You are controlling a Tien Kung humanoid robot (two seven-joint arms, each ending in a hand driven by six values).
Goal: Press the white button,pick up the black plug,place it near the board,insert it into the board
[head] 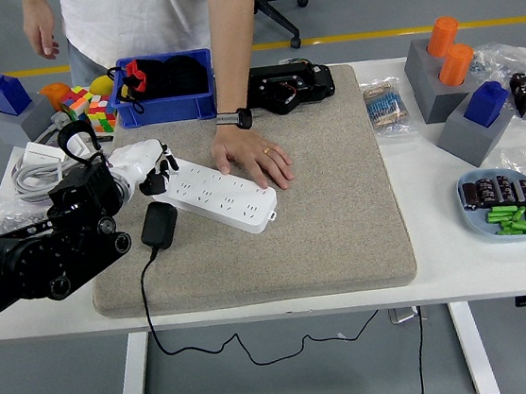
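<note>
A white power strip (220, 196) lies slanted on the grey mat (320, 200). My left hand (151, 172) is white with black fingertips. It sits at the strip's left end with its fingers curled down onto that end, holding nothing. The black plug (160, 224) lies on the mat just below the hand, with its cord (148, 305) trailing off the table's front edge. A person's hand (254, 160) rests flat on the strip's far side. My right arm is out of view.
A blue bin (167, 89), a black device (290, 87), colour cubes (91, 107) and a cable bundle (37, 170) sit at the back left. Grey blocks with orange and blue pieces (459, 80) and a dish of parts (504, 203) stand at the right.
</note>
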